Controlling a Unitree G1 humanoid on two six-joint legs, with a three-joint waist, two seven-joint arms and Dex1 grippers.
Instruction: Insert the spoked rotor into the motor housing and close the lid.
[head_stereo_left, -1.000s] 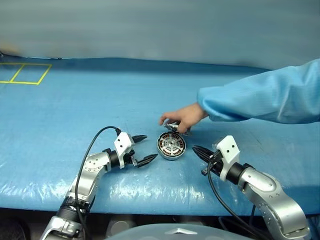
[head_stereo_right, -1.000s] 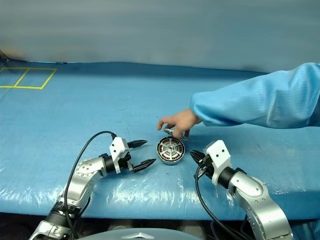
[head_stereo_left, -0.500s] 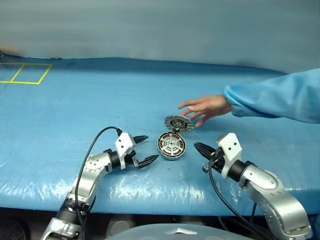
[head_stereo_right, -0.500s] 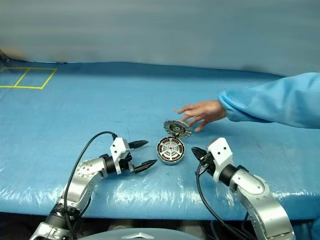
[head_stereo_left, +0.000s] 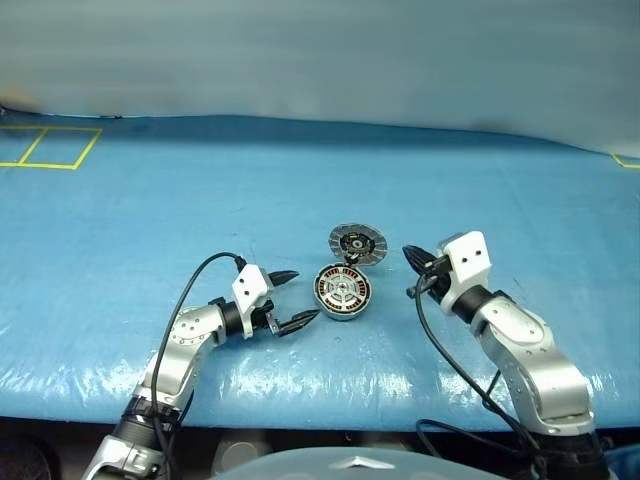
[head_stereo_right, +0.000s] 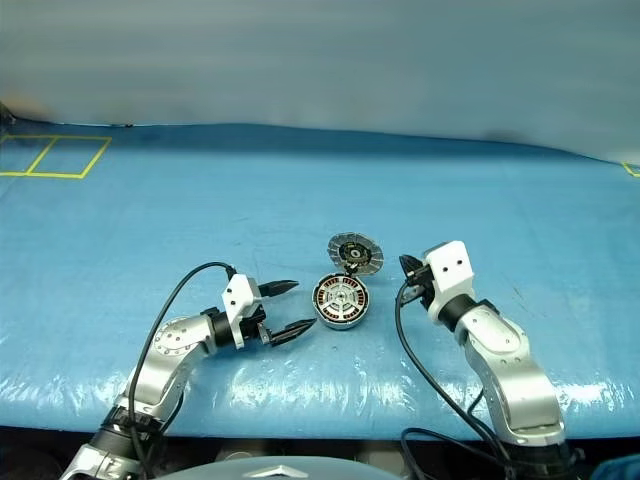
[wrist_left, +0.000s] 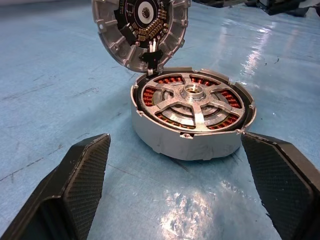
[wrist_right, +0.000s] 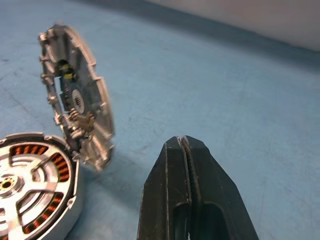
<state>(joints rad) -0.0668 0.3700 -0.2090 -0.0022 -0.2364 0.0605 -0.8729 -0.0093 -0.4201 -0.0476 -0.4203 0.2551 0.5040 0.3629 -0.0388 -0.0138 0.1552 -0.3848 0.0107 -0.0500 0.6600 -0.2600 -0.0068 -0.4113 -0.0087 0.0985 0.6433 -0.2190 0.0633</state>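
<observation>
Right claw (head_stereo_right: 406, 266) pinched beside the lid (head_stereo_right: 356, 252), propped upright on edge

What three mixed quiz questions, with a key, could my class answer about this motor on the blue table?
1. True or false: the spoked rotor already sits inside the motor housing.
2. The lid is: A) flat on the housing, B) standing open at its far edge, C) held by a gripper.
3. Which gripper's fingers are spread?

Key: 1 true. 2 B. 3 the left gripper; the right gripper is shut.
</observation>
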